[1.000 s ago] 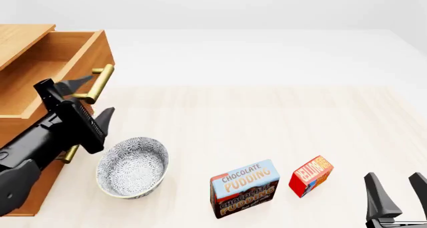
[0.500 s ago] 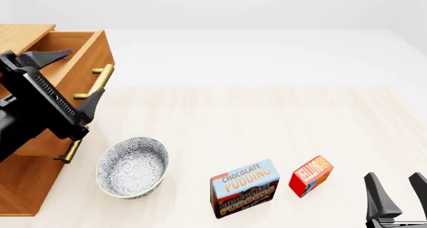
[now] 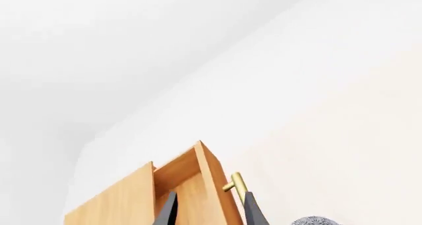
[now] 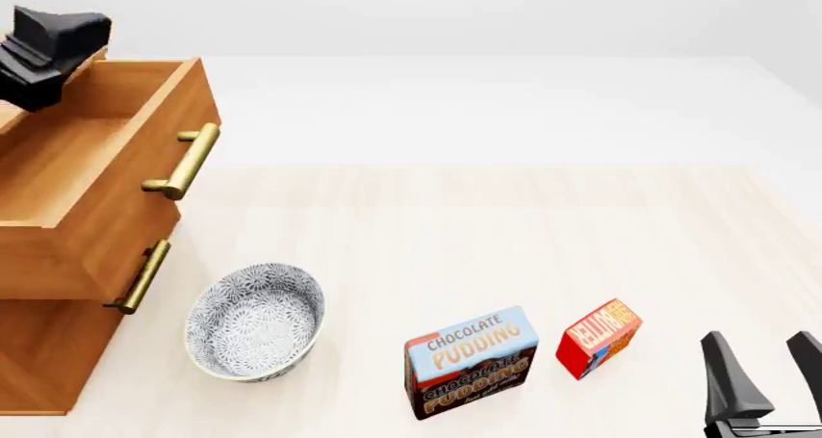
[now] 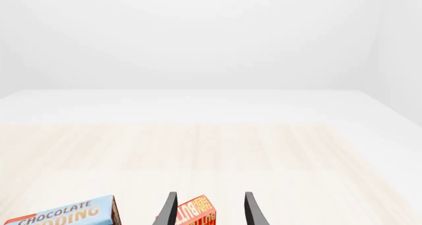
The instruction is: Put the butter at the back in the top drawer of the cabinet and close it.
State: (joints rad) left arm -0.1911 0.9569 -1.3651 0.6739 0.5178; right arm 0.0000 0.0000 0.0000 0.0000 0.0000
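Left wrist view: left gripper (image 3: 209,212) seen only as two dark finger tips w/ a gap between, so released, grasping nothing. Just ahead of the tips, corner of the top drawer (image 3: 197,170), pulled out, brass handle (image 3: 236,185) beside one tip. Rim of a patterned bowl (image 3: 315,220) at the frame edge.

Front view: left gripper (image 4: 45,43) high above the cabinet (image 4: 45,356), near its back corner, mostly cut by the frame; finger state hard to read here. Top drawer (image 4: 96,183) stands open, inside bare as far as visible. Butter (image 4: 598,338) well apart from that gripper, across the table (image 4: 514,217); just beside the right gripper (image 4: 767,385), toward the pudding box (image 4: 471,361). Right gripper fingers spread, holding nothing.

Right wrist view: right gripper (image 5: 209,210) released, butter (image 5: 195,212) sitting between and just ahead of the finger tips, tilted a bit. Pudding box (image 5: 66,215) off to one side.

Risks, as judgement: butter is skewed vs. the fingers, so a closing grip may twist it or push it into the pudding box. Carrying across, box may clip the bowl or drawer front wall. Left arm near the drawer may block the drop.
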